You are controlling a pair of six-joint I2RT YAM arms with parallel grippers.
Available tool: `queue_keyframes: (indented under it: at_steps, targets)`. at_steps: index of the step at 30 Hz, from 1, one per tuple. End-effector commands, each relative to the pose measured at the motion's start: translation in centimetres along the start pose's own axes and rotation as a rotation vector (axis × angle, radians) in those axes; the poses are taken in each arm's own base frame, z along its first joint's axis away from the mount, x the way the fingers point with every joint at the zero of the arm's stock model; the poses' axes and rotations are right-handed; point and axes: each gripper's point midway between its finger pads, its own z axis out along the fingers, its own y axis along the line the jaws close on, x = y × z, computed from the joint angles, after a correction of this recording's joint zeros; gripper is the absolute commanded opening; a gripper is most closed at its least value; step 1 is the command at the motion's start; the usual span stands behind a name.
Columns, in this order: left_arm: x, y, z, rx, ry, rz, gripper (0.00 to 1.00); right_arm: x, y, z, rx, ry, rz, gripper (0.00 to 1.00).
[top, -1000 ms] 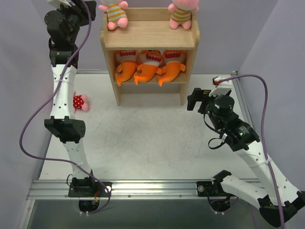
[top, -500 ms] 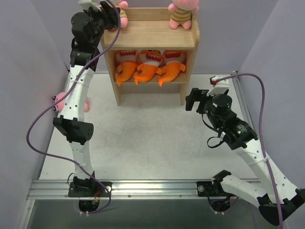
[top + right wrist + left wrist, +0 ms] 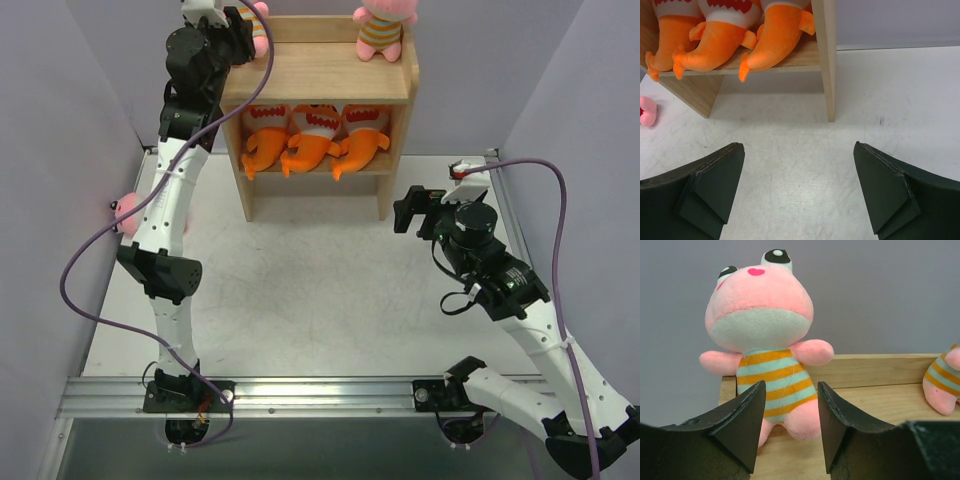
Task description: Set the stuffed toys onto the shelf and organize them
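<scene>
Up on the shelf top, left rear corner: one striped doll stands upright, long axis vertical. It faces our left gripper with its back near the raised rear rim. Jaws apart, fingers either side of its legs (we see no squeeze on the plush).

Second striped doll stands upright at the right rear corner. Bare wood between the two, which is the open room up top.

Middle tier: three orange fish side by side, toothy mouths up at the back. Tails angle down and forward, with tips over the front lip. They span the tier from panel to panel.

Right gripper hovers over the table, just off the shelf's right front post. Jaws wide, nothing between them. We have open table along the whole shelf front.

A pink toy lies at the table's left edge, mostly hidden behind our left arm. We can't tell its heading.
</scene>
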Motion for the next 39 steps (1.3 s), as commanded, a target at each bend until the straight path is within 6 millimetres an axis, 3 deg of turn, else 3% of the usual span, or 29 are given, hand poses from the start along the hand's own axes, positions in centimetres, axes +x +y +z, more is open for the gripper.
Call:
queue_keyframes:
  at_steps: [1,18,30,39]
  targets:
    - [-1.5,-0.4,0.0,-0.013,-0.046,0.037,0.54,-0.8,-0.3,-0.3,0.011,-0.039,0.014,0.95]
    - [2.5,-1.3,0.5,-0.023,0.036,0.096,0.41,-0.5,-0.8,-0.3,0.028,-0.036,0.001,0.95]
    - [4.3,-1.5,-0.6,-0.035,0.100,0.096,0.45,-0.3,-0.8,-0.2,0.028,-0.032,-0.010,0.95]
    - [5.0,-0.9,-0.2,-0.063,0.106,0.073,0.46,-0.3,-0.7,-0.2,0.026,-0.031,-0.012,0.95]
